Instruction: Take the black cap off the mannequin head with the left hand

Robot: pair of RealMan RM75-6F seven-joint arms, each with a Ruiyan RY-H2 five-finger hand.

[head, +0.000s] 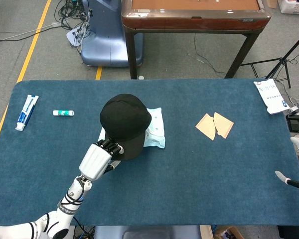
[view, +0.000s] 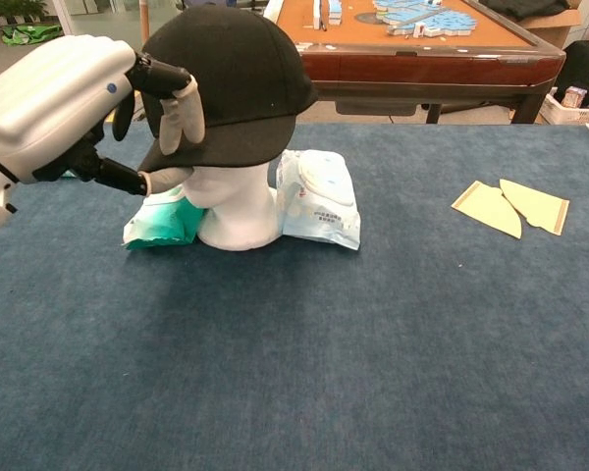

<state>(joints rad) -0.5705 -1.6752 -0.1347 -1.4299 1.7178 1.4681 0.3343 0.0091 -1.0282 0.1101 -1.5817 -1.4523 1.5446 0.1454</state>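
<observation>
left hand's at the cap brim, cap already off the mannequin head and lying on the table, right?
Not quite. The left hand is at the brim, with fingers on top and the thumb underneath, but the black cap is not off: it sits on the white mannequin head. The chest view shows this plainly.

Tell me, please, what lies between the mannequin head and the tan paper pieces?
A pale blue wipes packet leans beside the mannequin head; beyond it, bare blue table reaches the tan paper pieces, in both views.

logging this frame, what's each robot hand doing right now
Left robot hand: grips the black cap by its brim.
Right robot hand: only partly in view at the edge, held still above the table, open and empty.
</observation>
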